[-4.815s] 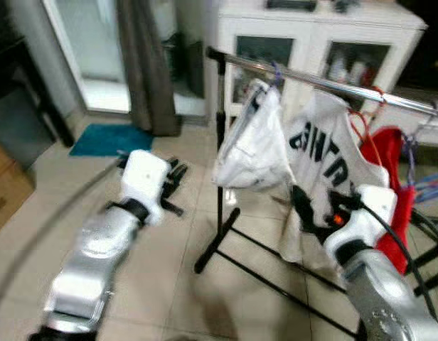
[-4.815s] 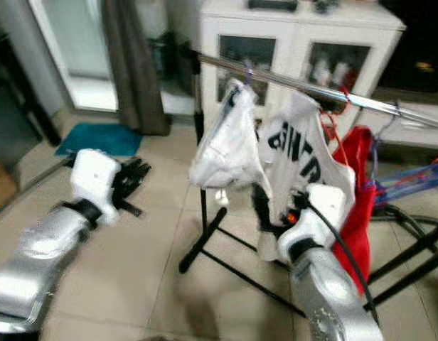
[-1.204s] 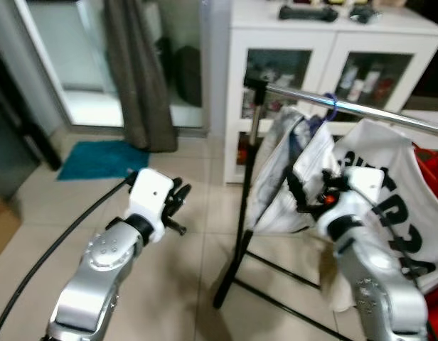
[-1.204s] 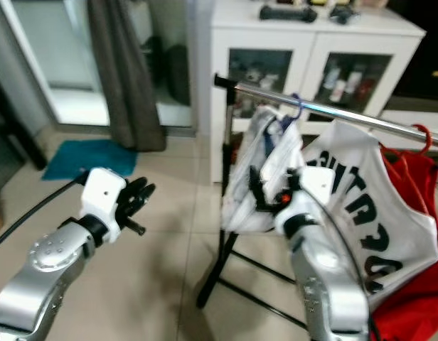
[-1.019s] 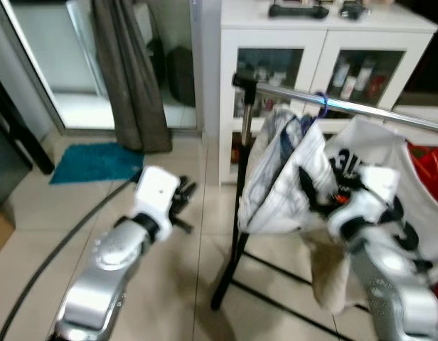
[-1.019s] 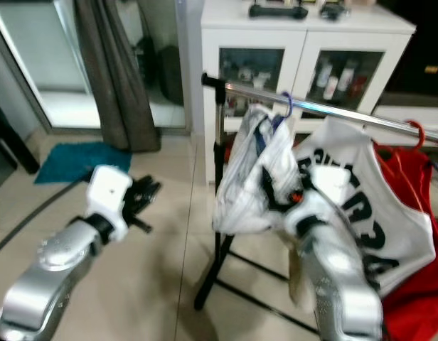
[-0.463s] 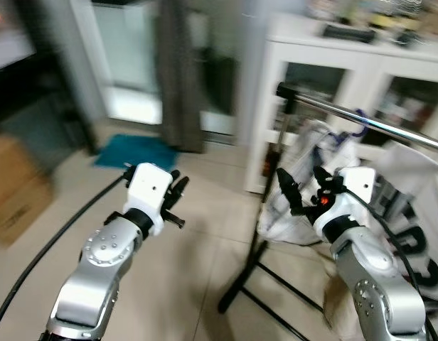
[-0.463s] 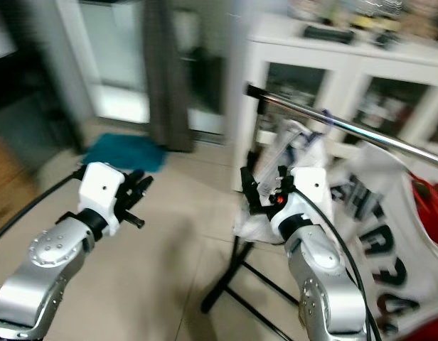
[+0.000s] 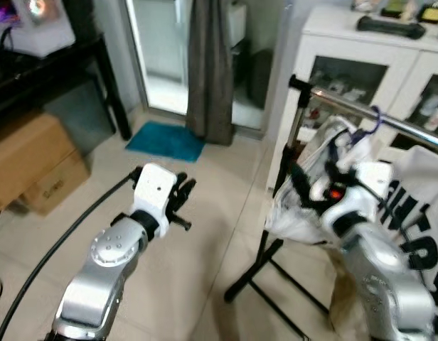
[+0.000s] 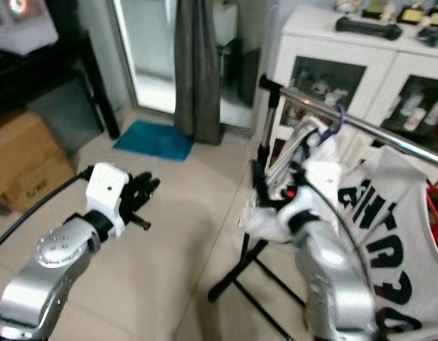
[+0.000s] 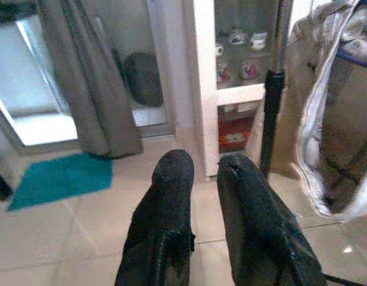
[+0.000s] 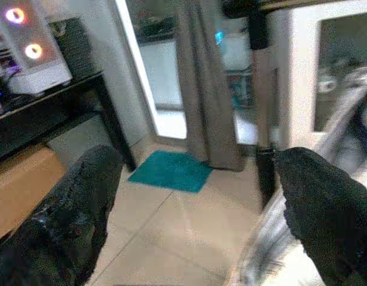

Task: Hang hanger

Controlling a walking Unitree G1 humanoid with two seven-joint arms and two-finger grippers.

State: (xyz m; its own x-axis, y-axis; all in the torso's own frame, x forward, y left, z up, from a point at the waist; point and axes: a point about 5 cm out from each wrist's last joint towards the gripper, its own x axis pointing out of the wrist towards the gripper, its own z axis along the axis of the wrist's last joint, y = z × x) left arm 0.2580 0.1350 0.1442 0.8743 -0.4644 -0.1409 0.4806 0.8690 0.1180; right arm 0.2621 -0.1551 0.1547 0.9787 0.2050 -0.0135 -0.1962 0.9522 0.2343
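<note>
A chrome rail [image 9: 358, 109] on a black upright post [image 9: 284, 160] carries a purple hanger hook [image 9: 376, 117] with a white garment [image 9: 320, 213] drooping below it. A white shirt with black letters [image 9: 422, 238] hangs further right along the rail. My right gripper [image 9: 304, 186] is open, its fingers spread wide [image 12: 82, 202], level with the white garment and against its left side by the post. Out to the left over the tiled floor, my left gripper [image 9: 182, 202] is shut and holds nothing, its fingers [image 11: 171, 196] nearly touching.
A white cabinet with glass doors [image 9: 347, 67] stands behind the rack. The rack's black floor legs [image 9: 251, 277] splay out in front. Further left are a grey curtain [image 9: 208, 71], a teal mat [image 9: 166, 141], a cardboard box [image 9: 30, 160] and a black table [image 9: 59, 60]. A black cable [image 9: 48, 256] trails across the tiles.
The camera has swung and now shows more floor, the box and the black table on the left. My right gripper stays open beside the white garment; the left arm keeps its pose.
</note>
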